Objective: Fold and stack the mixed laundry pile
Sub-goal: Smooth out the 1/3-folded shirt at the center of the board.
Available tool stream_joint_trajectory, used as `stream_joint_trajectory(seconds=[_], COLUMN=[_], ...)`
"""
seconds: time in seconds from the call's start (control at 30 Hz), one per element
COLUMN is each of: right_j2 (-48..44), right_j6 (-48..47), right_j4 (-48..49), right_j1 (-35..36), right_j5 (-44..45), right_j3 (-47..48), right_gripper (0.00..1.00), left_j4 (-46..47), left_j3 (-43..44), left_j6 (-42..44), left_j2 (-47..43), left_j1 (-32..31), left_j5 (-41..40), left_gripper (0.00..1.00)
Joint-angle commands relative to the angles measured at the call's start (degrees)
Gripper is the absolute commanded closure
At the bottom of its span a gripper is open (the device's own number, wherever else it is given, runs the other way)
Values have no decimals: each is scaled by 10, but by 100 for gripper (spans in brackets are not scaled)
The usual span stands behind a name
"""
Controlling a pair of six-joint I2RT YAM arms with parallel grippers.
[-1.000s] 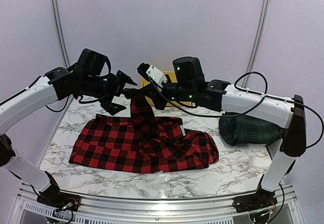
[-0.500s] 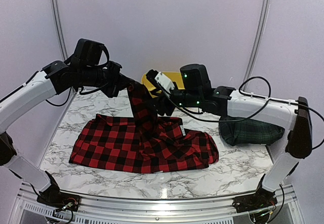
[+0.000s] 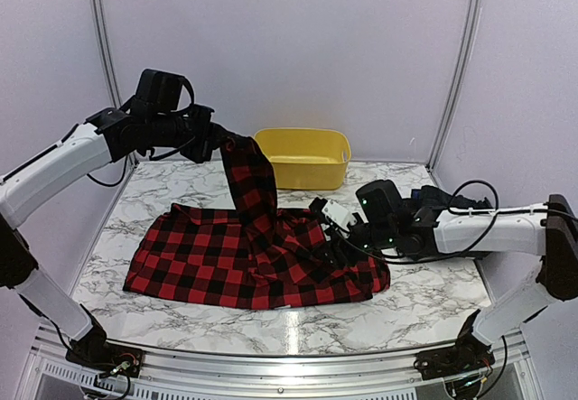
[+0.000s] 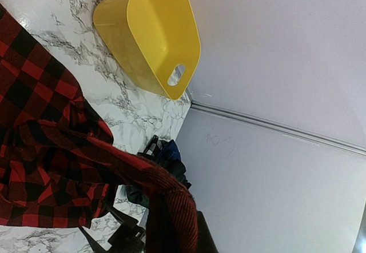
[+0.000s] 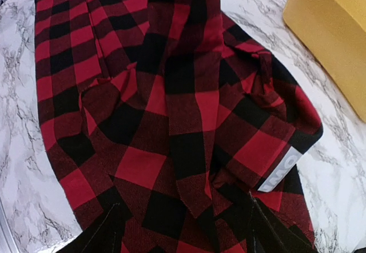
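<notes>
**Checked garment hangs from one gripper over marble desk**

The red-and-black checked garment [image 3: 226, 255] lies spread across the middle of the marble desk [image 3: 424, 302]. Its broad body is fairly flat toward the left and rumpled into folds toward the right. One strip of it goes up from the centre in a twisted column to the left gripper [image 3: 219, 143]. That gripper's fingers are pressed together on the cloth and hold it well above the desk. From the left wrist, the pinched fabric bunches into a ribbed red-and-black roll right at the camera, then falls away to the spread garment below.

The right gripper [image 5: 184, 204] sits low over the garment's rumpled right side. Its fingers [image 5: 274, 230] are spread wide, with cloth beneath them and nothing clamped between. Whether they touch the fabric cannot be told. From the right wrist, the checks show as large squares of bright red and black, crossed by long overlapping pleats. A grey label [image 5: 280, 172] with white lettering sits at a folded corner, just beside bare marble.

A yellow tub [image 3: 302, 172] stands at the back of the desk, behind the lifted strip and apart from the garment. A dark cloth bundle [image 4: 170, 157], blue and green, lies at the desk's right side near the right arm. It is mostly hidden, and its pattern is too small to make out.
</notes>
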Motion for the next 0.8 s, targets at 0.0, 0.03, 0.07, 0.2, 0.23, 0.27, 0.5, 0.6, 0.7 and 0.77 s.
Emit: stream_joint_trajectory(seconds=[0.0,0.03,0.07,0.2,0.23,0.27,0.5,0.6,0.7,0.77], right_j2=[31,44,56,101,107,110,125,129,127,119], right_j6=[-9,-12,-17,-34,-38,-40,-36,-14,10,28], right_j4=[6,4,4,-10,-12,-13,-9,-18,-32,-35], right_j1=[-1,-1,-2,0,0,0,-1,-12,-29,-45], right_j5=[27,30,33,46,48,48,150,178,180,169], right_j3=[6,10,13,30,30,29,31,38,38,27], right_gripper=[34,35,35,36,36,36,51,64,81,91], left_j4=[36,38,39,41,43,43,50,51,52,53], left_j3=[14,17,21,26,26,27,28,26,25,24], left_j6=[-10,-9,-8,-10,-10,-10,-11,-10,-8,-6], left_j2=[1,3,6,12,13,14,23,27,30,31], left_j1=[15,17,18,25,26,27,36,38,42,44], left_j5=[14,15,17,25,24,24,29,34,36,34], left_gripper=[100,100,100,100,100,100,100,100,100,100])
